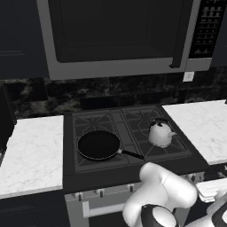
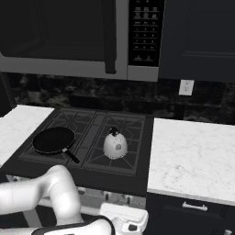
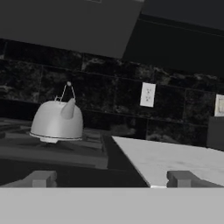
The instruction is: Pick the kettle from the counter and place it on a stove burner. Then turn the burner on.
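The pale silvery kettle (image 1: pixel 160 133) (image 2: pixel 114 144) stands upright on the front right stove burner (image 1: pixel 174 149) (image 2: pixel 97 159), its spout turned toward the white marble counter (image 1: pixel 201 126) (image 2: pixel 193 156). In the hand view the kettle (image 3: pixel 57 121) sits left of centre on the grate, with the counter (image 3: pixel 170 157) to its right. My gripper (image 3: pixel 113 179) is low in front of the stove, above the cooktop's level and apart from the kettle. It is open wide, with nothing between the fingertips (image 3: pixel 42 178).
A black frying pan (image 1: pixel 98 145) (image 2: pixel 53 139) occupies the front left burner, handle pointing toward the kettle. A microwave (image 1: pixel 119 35) hangs above the stove. Knobs (image 1: pixel 101 193) line the stove front. A second counter slab (image 1: pixel 31 146) lies left. A wall outlet (image 3: pixel 148 94) sits on the backsplash.
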Controlling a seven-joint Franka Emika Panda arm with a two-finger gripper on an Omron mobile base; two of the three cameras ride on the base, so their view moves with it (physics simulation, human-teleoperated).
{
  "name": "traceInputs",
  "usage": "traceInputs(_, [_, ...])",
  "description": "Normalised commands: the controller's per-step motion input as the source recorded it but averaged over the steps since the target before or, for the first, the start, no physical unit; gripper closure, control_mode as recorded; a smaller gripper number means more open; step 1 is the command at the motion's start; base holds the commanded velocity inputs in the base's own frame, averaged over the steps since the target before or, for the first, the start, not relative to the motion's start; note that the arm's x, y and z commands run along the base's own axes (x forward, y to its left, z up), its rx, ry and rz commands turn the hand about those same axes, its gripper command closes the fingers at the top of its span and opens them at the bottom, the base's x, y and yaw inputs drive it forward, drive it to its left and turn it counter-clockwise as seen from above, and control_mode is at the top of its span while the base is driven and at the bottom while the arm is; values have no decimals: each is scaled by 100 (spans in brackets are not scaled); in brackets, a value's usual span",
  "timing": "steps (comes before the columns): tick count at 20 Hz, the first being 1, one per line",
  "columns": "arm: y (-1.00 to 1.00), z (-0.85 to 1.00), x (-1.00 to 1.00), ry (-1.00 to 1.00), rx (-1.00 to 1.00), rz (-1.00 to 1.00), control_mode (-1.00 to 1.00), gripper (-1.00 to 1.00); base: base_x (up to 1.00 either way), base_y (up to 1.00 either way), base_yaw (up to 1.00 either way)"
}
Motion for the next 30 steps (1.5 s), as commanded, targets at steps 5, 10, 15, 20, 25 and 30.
traceInputs(5, [-13,-51,0,-7,0,0,-100,-100,0,0,0])
traceInputs(10, [-2,-52,0,0,0,1,-100,-100,0,0,0])
traceInputs(15, [-1,-47,2,0,1,5,-100,-100,0,0,0])
traceInputs(20, [0,-29,13,-3,4,4,-100,-100,0,0,0])
traceInputs(25, [0,-3,13,-3,7,0,-100,-100,0,0,0])
traceInputs(30, [0,0,21,0,11,0,-100,-100,0,0,0])
